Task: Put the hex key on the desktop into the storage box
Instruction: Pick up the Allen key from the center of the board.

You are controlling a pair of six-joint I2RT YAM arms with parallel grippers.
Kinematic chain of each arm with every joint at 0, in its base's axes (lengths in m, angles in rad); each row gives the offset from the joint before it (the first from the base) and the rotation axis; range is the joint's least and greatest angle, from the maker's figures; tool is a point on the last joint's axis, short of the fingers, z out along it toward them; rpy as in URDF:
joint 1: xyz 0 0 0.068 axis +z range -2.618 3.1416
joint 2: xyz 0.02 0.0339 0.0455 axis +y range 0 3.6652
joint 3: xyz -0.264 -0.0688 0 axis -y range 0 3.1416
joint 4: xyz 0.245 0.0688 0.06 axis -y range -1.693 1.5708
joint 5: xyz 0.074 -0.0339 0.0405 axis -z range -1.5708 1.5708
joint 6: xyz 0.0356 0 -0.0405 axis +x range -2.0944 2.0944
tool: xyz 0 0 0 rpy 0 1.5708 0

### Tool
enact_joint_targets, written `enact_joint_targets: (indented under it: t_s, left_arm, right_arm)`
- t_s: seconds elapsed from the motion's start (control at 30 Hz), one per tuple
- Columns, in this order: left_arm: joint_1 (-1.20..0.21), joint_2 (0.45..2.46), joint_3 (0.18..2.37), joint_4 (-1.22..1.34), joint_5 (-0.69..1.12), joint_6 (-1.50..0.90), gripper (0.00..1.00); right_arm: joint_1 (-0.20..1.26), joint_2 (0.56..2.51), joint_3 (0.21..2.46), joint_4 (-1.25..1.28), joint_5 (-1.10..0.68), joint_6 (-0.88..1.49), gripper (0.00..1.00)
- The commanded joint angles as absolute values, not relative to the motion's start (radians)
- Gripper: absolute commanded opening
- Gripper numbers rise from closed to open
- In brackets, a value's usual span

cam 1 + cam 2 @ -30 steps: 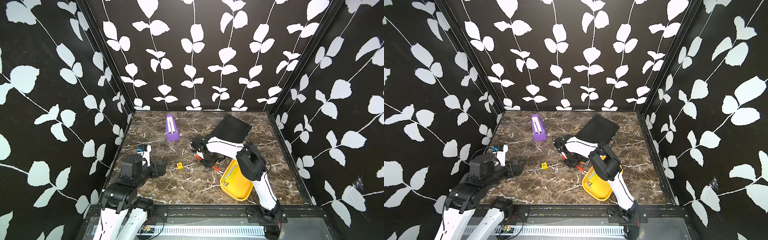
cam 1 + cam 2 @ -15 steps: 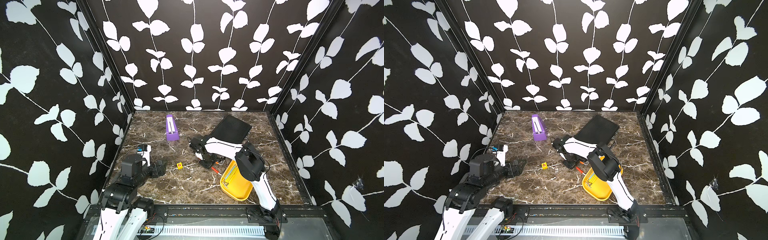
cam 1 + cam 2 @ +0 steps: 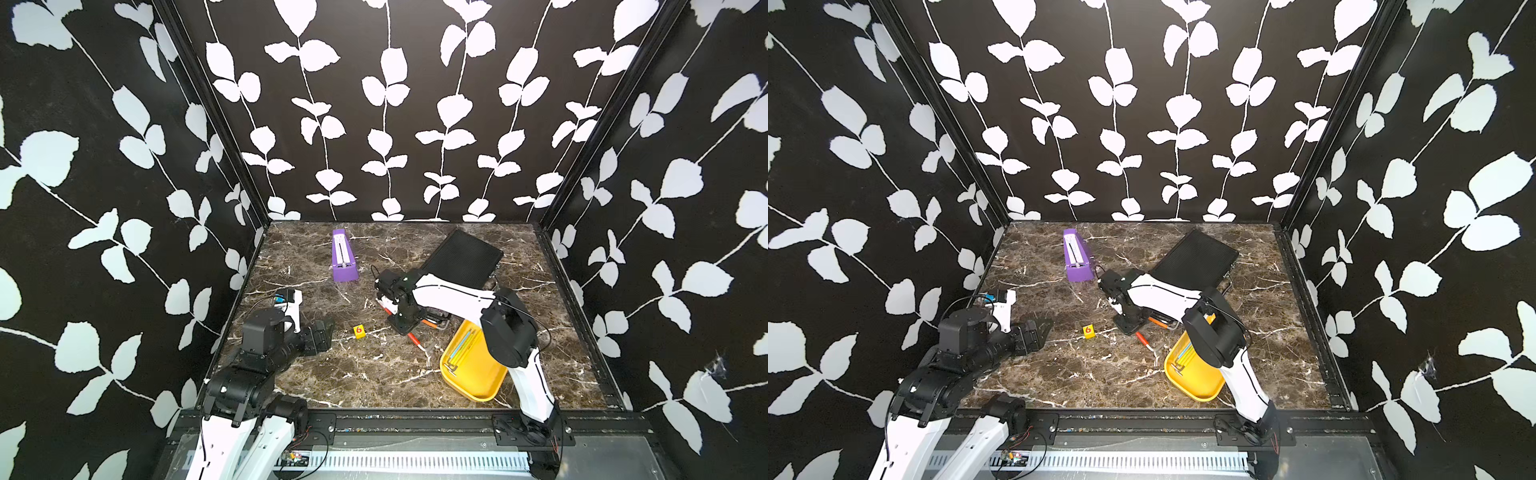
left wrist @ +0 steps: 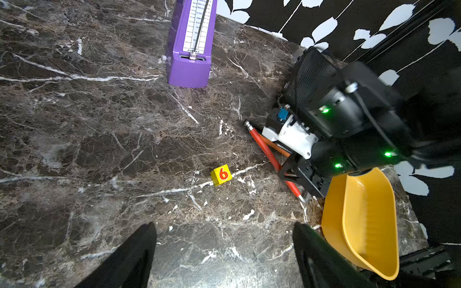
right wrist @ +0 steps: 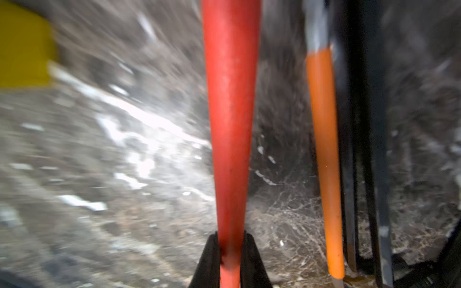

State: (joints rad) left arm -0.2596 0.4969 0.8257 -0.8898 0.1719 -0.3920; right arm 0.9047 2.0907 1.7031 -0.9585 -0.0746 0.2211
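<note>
Storage box [image 3: 482, 384] holds few hex keys [image 3: 462, 348]; R fingers [image 5: 208, 261] pinch red key [image 5: 230, 124].

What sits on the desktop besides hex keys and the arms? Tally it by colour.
Yellow: 2 (storage box, numbered cube)
Purple: 1 (metronome)
Black: 1 (ribbed case)
Total: 4
</note>
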Motion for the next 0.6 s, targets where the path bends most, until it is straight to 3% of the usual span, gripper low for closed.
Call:
enact_joint_targets:
  t_s: [0.0, 0.27, 0.57]
  left_arm:
    - [-0.262, 0.500, 0.818, -0.882, 0.168, -0.388, 0.87]
    - [-0.261, 0.492, 0.818, -0.879, 0.170, -0.389, 0.86]
    - [-0.262, 0.483, 0.816, -0.877, 0.176, -0.385, 0.86]
  right_arm:
    - [0.908, 1.951, 1.664, -0.876, -0.112, 0.322, 0.00]
    - [0.836, 1.666, 1.434, -0.731, -0.037, 0.683, 0.00]
    - [0.747, 1.340, 1.141, -0.836, 0.113, 1.193, 0.00]
